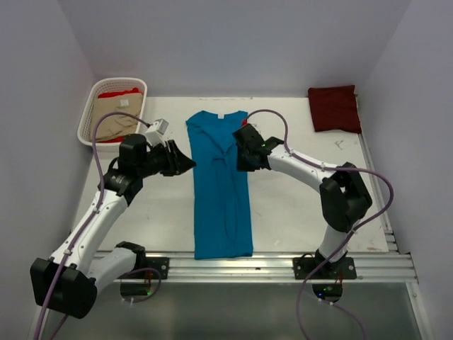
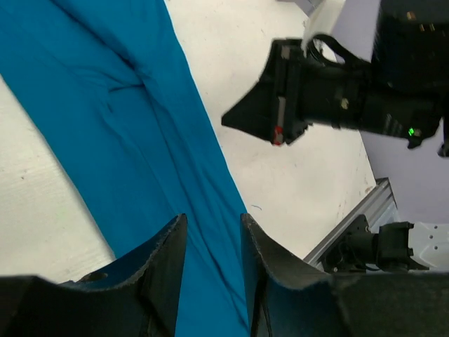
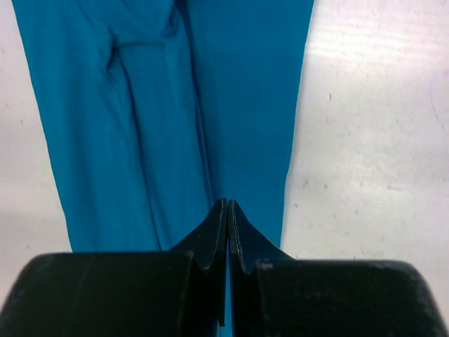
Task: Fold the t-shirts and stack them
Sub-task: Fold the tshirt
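A teal-blue t-shirt (image 1: 221, 191) lies on the white table (image 1: 297, 205) as a long narrow strip, collar at the far end. My left gripper (image 1: 190, 164) hovers at the strip's left edge. In the left wrist view it (image 2: 212, 219) stands open with nothing between its fingers and the teal cloth (image 2: 119, 119) below. My right gripper (image 1: 241, 163) hangs over the strip's right edge. The right wrist view shows it (image 3: 227, 203) shut and empty above the cloth (image 3: 161, 126). A folded dark maroon t-shirt (image 1: 334, 108) lies at the back right. Red (image 1: 119, 92) and beige (image 1: 115, 124) t-shirts sit in the basket.
The white slotted basket (image 1: 86, 117) stands at the back left corner. A metal rail (image 1: 283, 265) runs along the near edge with both arm bases on it. Walls close in the table on three sides. The right gripper's black body (image 2: 295, 98) shows in the left wrist view.
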Robot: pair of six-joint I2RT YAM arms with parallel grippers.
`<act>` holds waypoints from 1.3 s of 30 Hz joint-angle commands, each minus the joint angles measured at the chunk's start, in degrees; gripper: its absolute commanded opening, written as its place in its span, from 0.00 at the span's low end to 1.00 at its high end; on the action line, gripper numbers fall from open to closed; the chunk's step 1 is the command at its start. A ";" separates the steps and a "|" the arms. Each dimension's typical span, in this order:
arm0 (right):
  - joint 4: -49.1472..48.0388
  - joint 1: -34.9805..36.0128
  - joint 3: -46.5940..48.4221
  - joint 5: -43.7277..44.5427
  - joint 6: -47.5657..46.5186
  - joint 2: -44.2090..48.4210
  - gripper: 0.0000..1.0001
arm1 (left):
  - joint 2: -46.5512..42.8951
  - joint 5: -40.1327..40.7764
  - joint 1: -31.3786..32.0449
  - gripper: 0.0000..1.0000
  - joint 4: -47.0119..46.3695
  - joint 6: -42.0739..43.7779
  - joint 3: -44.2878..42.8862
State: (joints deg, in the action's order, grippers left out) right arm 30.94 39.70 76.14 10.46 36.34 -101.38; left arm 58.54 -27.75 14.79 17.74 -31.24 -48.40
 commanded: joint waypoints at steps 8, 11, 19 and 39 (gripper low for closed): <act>-4.22 -6.13 13.58 -9.48 -2.59 -15.85 0.00 | -1.68 -1.96 2.35 0.36 0.98 1.36 6.21; -5.27 -6.13 14.65 -10.28 -2.68 -18.05 0.00 | -2.64 -1.17 2.35 0.35 1.07 1.45 6.83; -8.52 -6.22 13.07 -15.73 -2.41 -18.76 0.00 | -0.98 -0.73 2.35 0.33 0.72 2.24 7.09; -11.51 -6.22 11.58 -25.31 0.31 -22.81 0.00 | -0.27 0.06 2.35 0.32 -0.95 2.59 11.31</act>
State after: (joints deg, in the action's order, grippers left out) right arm 20.97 33.36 88.23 -11.79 35.64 -123.44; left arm 57.91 -27.88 16.95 18.94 -30.33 -37.58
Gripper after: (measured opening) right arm 0.010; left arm 0.326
